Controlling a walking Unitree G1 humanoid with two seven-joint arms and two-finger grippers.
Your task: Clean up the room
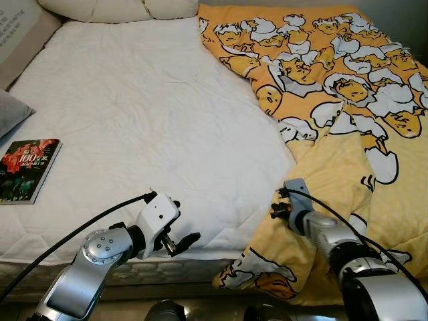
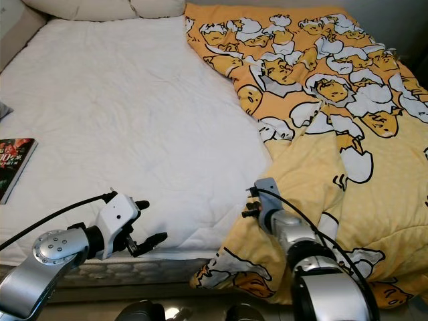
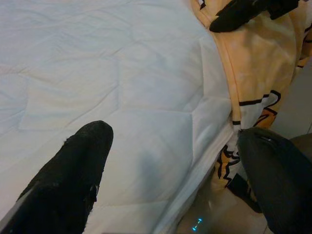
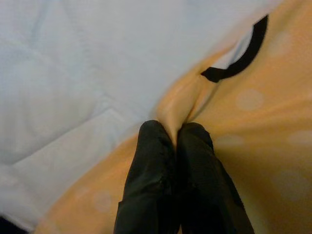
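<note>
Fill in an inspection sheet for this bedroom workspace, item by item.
Surface: white quilted mattress, bare on the robot's left half.
Job's things: yellow cartoon-print duvet bunched on the right half, its corner hanging off the near edge.
Clutter: dark-covered book at the left edge; grey cushion; white pillows at the head.
Grippers: left gripper open over the near mattress edge; right gripper pinching a duvet fold.
Cables: black cable along each arm.
Surroundings: pale floor.

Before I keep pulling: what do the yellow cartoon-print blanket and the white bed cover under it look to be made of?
The yellow cartoon-print blanket looks like soft, thin woven fabric, matte; it creases and bunches where the right gripper pinches a fold of it. The white bed cover looks like quilted padded cloth, matte, with stitched seam lines and shallow puffed panels. The exact fibre of either cannot be told.
</note>
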